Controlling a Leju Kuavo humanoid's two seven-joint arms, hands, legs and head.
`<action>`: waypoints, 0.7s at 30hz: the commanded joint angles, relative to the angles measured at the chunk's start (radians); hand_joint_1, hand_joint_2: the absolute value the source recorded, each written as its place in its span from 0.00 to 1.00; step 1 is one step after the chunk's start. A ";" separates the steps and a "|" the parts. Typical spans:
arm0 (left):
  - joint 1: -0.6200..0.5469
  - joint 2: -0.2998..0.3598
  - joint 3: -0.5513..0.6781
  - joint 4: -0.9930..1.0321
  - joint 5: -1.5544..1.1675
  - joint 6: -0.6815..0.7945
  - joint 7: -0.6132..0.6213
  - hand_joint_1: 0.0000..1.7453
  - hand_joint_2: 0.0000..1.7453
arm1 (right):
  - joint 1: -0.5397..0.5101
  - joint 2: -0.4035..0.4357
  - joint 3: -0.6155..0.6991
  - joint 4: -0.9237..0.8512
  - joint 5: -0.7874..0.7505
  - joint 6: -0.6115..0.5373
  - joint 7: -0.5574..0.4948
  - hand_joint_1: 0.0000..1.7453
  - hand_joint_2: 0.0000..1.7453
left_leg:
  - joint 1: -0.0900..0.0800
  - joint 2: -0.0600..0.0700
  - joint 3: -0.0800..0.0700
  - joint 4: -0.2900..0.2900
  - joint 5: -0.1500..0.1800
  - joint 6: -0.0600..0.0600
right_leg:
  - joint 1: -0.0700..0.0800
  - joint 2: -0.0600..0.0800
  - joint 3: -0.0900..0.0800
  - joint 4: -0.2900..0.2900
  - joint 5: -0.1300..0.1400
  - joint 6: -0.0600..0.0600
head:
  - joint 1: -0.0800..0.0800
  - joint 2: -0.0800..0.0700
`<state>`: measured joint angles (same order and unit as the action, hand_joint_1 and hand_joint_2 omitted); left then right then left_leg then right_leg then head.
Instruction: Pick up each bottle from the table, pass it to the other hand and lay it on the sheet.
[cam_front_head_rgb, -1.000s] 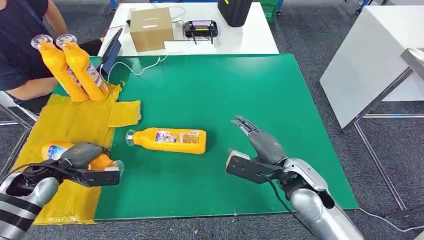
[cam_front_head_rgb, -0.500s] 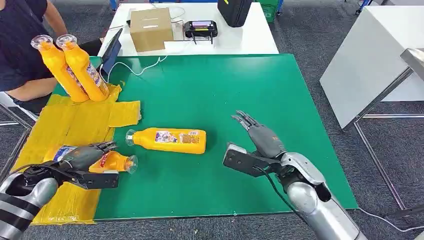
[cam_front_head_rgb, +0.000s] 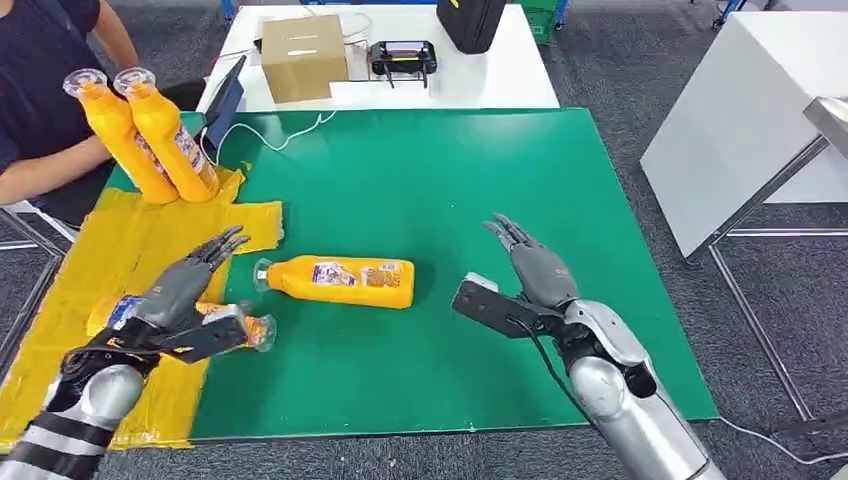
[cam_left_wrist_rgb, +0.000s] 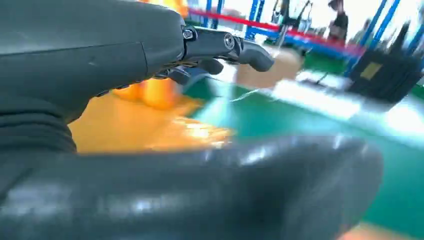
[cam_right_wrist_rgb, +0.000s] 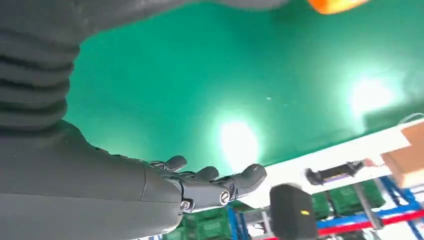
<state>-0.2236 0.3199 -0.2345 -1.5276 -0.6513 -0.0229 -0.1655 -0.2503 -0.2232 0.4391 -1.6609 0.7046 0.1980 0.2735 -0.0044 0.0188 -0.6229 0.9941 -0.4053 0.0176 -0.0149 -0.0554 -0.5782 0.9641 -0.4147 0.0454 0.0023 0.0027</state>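
Green surface (cam_front_head_rgb: 480, 180): left hand (cam_front_head_rgb: 178, 290) spread, empty, above bottle (cam_front_head_rgb: 232, 325) lying on yellow sheet (cam_front_head_rgb: 120, 250) edge, cap twd centre. Right hand (cam_front_head_rgb: 535, 275) spread, empty. 2nd bottle (cam_front_head_rgb: 340, 281) lies crosswise, cap left.

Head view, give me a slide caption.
Left hand open above a bottle on the yellow sheet; right hand open.

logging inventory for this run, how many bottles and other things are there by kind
orange bottles: 4 (two standing near a person, one on the green table, one on the yellow sheet under the left hand)
cardboard box: 1
yellow sheet: 1
total: 6
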 joint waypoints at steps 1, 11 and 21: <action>0.022 -0.247 0.189 -0.206 0.164 -0.056 -0.004 0.00 0.00 | -0.120 0.040 0.005 0.181 0.013 0.051 -0.026 0.00 1.00 | 0.000 0.002 0.002 0.000 -0.001 -0.001 | 0.000 0.005 0.002 0.000 0.000 -0.001 | -0.001 0.000; -0.026 -0.271 0.151 -0.186 0.308 -0.115 0.006 0.00 0.00 | -0.300 0.094 0.105 0.430 0.001 0.091 -0.051 0.00 1.00 | 0.002 0.002 0.004 0.001 0.000 -0.001 | 0.001 0.007 0.003 0.001 0.000 -0.001 | -0.001 0.000; -0.063 -0.272 0.109 -0.188 0.338 -0.124 0.005 0.00 0.00 | -0.369 0.174 0.186 0.556 -0.045 0.115 -0.077 0.00 1.00 | 0.002 0.001 0.003 0.000 0.000 -0.001 | 0.001 0.005 0.002 0.002 0.000 -0.001 | -0.001 0.000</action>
<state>-0.2247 0.0729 -0.1026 -1.7407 -0.3251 -0.1381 -0.1663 -0.5101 -0.1126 0.5245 -1.3021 0.6691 0.3029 0.2041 -0.0036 0.0195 -0.6220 0.9941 -0.4038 0.0180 -0.0141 -0.0552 -0.5784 0.9658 -0.4141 0.0459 0.0015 0.0027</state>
